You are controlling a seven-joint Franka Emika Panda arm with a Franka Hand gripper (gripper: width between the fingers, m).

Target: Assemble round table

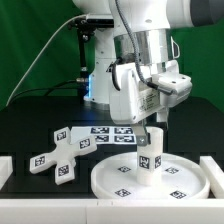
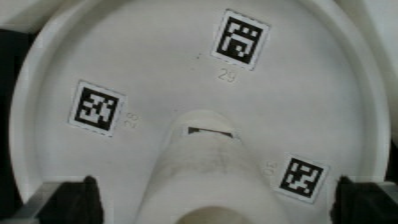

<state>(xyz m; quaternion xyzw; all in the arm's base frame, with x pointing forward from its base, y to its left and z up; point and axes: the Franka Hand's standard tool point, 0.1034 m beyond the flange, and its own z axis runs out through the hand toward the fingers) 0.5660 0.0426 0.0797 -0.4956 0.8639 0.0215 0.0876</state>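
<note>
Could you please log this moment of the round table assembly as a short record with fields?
gripper: open, around the top of the post
post: upright on the disc, near its centre
disc: flat on the table, rim up
foot piece: lying loose on the table, on the exterior view's left of the disc
marker board: behind the disc

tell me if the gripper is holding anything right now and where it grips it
Nothing is held. The gripper is open, its fingers spread to either side of the top of the short post, which stands upright on the round disc.
</note>
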